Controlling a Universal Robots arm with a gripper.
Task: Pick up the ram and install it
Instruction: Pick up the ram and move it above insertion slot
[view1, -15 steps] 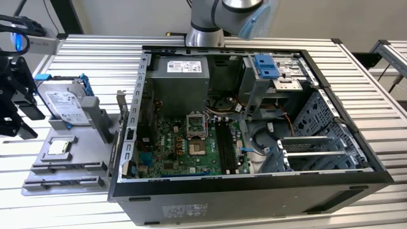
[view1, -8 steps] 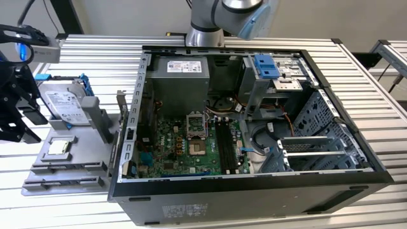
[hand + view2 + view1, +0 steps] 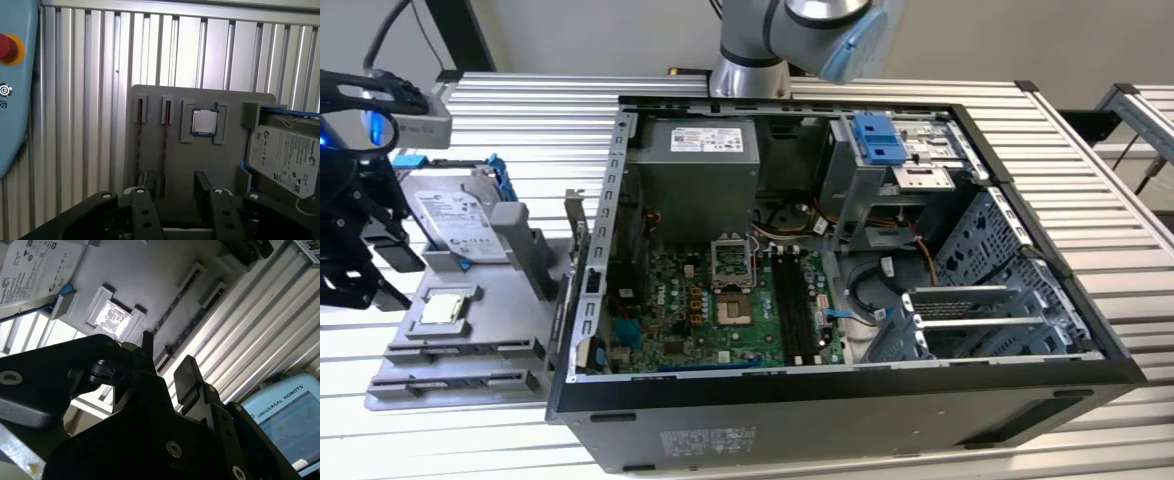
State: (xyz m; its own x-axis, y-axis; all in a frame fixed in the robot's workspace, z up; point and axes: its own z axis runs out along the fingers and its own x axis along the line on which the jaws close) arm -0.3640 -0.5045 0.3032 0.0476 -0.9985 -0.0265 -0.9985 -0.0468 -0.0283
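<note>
Just fwd of open hand [image 3: 174,179]: ram [image 3: 164,145] in tray [image 3: 212,160]

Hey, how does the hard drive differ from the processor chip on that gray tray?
The hard drive is the larger, oblong one; the processor chip is small and square. The drive carries a white label; the chip's top is bare metal. Both are silver and sit on the gray tray.

Grey tray [image 3: 200,165], silver chip [image 3: 205,121], white-label HDD [image 3: 285,155], black gripper [image 3: 174,182], ribbed silver table [image 3: 75,100].
</note>
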